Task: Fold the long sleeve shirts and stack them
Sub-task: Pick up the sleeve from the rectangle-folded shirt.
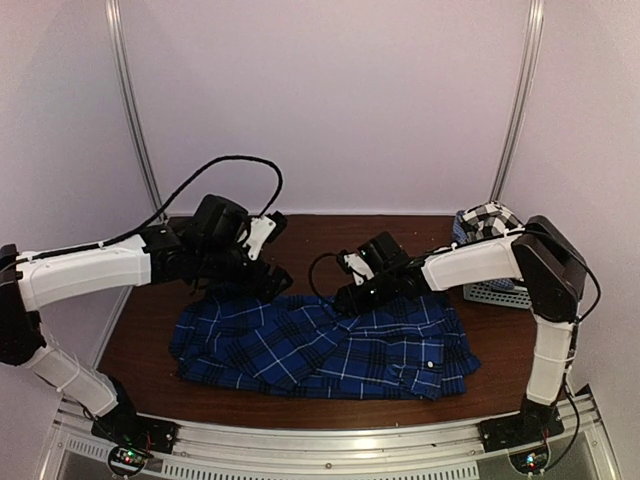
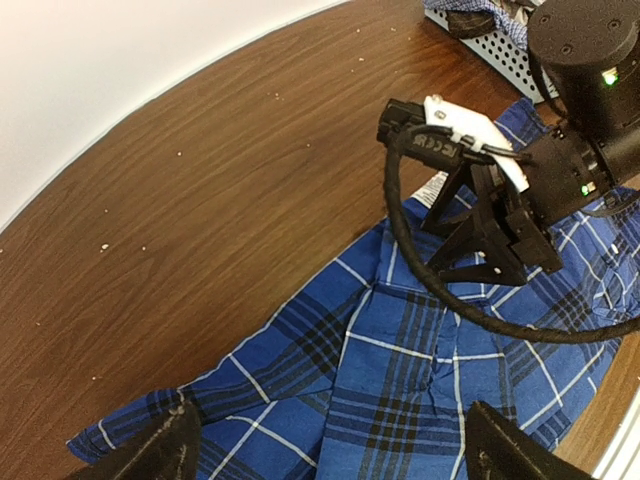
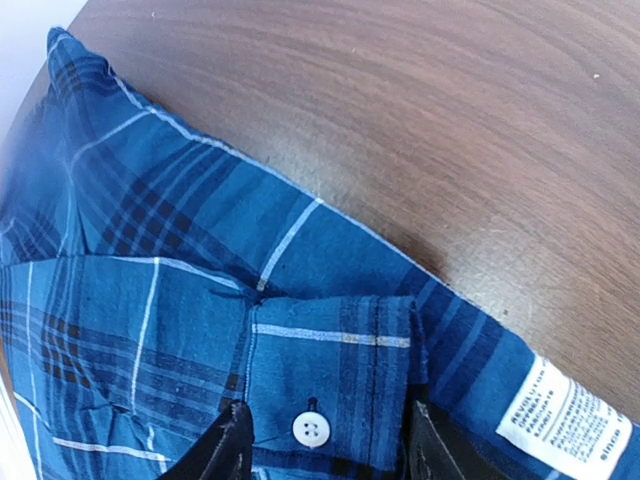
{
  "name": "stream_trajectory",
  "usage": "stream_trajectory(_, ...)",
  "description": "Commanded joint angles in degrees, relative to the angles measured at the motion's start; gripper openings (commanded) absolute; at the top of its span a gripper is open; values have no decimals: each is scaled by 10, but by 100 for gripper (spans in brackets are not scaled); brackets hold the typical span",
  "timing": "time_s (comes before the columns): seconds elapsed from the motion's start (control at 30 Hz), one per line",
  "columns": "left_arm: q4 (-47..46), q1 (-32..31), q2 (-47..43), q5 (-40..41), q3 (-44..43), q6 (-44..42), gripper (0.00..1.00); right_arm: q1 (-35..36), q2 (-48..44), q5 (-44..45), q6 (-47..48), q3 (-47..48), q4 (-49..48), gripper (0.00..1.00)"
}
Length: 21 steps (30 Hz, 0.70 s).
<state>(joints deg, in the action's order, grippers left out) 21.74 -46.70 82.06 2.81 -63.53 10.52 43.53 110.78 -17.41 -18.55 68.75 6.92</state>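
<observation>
Shirt (image 1: 330, 345) on table (image 1: 300, 235); second shirt (image 1: 490, 220) seemingly in basket (image 1: 495, 293), back right.

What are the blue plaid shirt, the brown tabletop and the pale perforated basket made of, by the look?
Royal-blue plaid shirt: thin woven cloth, matte; it creases softly, stitched seams show. Its white button: likely glossy plastic. Brown tabletop: wood grain, slight sheen, maybe laminate. Pale perforated basket: probably plastic, possibly metal; too small to tell.

Overhead view dim; wrist views brighter, fisheye-bent; sheen on table (image 3: 330, 130).
</observation>
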Motion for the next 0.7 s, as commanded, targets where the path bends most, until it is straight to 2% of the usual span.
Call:
stream_trajectory(0.0,-32,5,-19,9,11,6,94,3,21,-18,1,18,-11,51)
stream_trajectory(0.2,-32,6,-17,10,15,4,94,3,37,-28,2,24,-21,44)
stream_trajectory(0.37,-32,7,-16,13,17,3,94,2,35,-27,-2,24,-25,27)
stream_trajectory(0.57,-31,7,-16,32,21,7,94,2,5,-18,-5,10,-23,0)
stream_trajectory(0.67,-31,9,-16,36,22,13,94,-3,-29,2,-11,-7,-15,0)
